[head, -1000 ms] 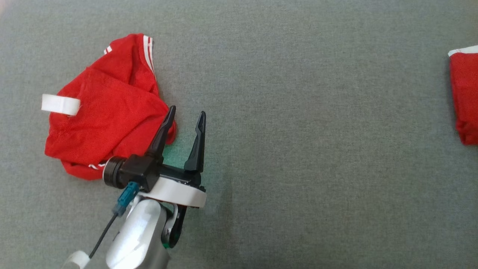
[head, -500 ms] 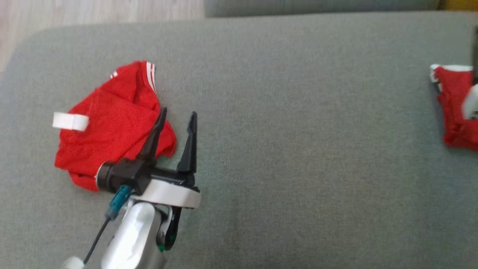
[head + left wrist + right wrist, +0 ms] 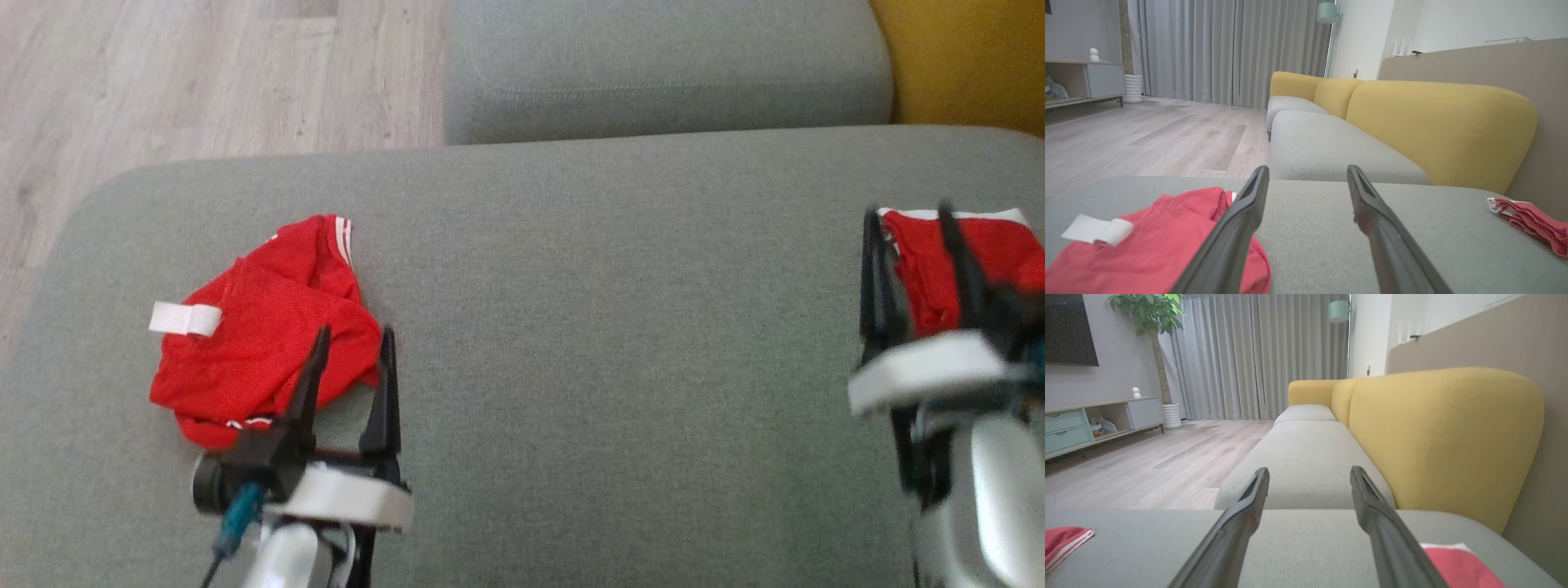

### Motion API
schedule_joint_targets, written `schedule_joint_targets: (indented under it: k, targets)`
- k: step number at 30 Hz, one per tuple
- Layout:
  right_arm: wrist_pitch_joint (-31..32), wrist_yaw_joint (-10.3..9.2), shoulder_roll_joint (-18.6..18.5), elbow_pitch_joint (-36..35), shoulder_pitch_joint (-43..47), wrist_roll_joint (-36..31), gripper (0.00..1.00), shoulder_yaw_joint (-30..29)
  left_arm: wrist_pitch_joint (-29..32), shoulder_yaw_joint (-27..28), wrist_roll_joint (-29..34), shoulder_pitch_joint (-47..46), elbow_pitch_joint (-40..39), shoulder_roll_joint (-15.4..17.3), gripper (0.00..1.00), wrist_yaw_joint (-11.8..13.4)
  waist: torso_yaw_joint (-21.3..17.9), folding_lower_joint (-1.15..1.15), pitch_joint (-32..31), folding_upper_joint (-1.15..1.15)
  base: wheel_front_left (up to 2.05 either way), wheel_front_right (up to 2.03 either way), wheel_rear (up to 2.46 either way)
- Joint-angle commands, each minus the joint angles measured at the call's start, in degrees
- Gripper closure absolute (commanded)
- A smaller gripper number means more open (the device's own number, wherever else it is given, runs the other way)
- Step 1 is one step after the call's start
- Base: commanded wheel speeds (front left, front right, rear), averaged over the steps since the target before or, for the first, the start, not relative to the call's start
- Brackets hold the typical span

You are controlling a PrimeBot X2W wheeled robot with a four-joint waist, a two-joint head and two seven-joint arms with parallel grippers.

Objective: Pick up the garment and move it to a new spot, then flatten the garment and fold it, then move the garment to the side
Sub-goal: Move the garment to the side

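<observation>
The right gripper (image 3: 909, 211) is smeared with blur in the head view, and its two fingers cross the near edge of a folded red garment (image 3: 996, 253), which the picture's right edge cuts off, so that cloth's full outline cannot be made out. The right wrist view shows the right gripper (image 3: 1309, 469) with its jaws spread wide and nothing between them. The left arm is cut by the bottom edge. The left gripper (image 3: 354, 333) is also spread wide and empty, and its left finger lies across the near right corner of the crumpled red garment (image 3: 261, 327), hiding that part. This garment sits on the left part of the grey seat cushion (image 3: 612, 327), well apart from the folded one. Its long axis runs diagonally, from the near left to the far right. A white-striped hem points away from the robot, and a white tag (image 3: 185, 318) sticks out to the left.
</observation>
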Motion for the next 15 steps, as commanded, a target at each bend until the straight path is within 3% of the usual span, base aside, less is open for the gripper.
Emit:
schedule_joint_targets:
  k: [1,9,15]
  targets:
    - [-1.5,-0.04,0.5,-2.3,1.6,1.0,0.00,1.3,-0.5,2.1,0.0,0.0,-1.9,0.2,0.00,0.2,0.0,0.02,-0.8,0.00,0.00,0.00,0.00]
    - [-8.9,-0.04,0.7,0.6,13.7,7.2,0.00,3.4,-0.5,2.1,0.7,4.6,-1.7,0.2,0.00,0.0,0.7,0.02,-1.8,0.00,0.00,0.00,0.00]
    - [-11.2,-0.04,0.8,2.1,17.1,8.6,0.00,4.5,-0.5,2.4,0.0,6.6,-3.0,0.2,0.00,0.4,0.8,0.02,-2.0,0.00,0.00,0.00,0.00]
